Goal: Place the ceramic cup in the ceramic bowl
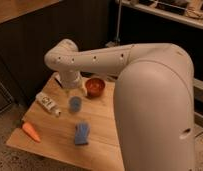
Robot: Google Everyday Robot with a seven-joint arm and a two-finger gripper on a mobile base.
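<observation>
Blue and cylindrical, the short ceramic cup [75, 104] stands upright on the pale wooden bench [102, 125]. It is not yet in the shallow round orange-red ceramic bowl [95, 86], which sits near it at about two o'clock. The gripper [73, 93] hangs from the white arm [95, 57] just above the cup, at its twelve o'clock. It is part open and not yet touching the rim.

Risks, as I judge them: a descent slightly off centre could push the rim and tip the cup, or skid it towards the white bottle [48, 103] lying on its side at nine o'clock. A weak hold on smooth glaze could let it slip during the short carry. Set down hard or on the bowl's edge, ceramic may chip, or the bowl may slide.

The flat blue rectangular sponge [81, 134] at six o'clock and the orange carrot [30, 131] at eight o'clock lie away from that path. The bulky arm hides the bench's right side, and the bowl's inside is hard to make out
</observation>
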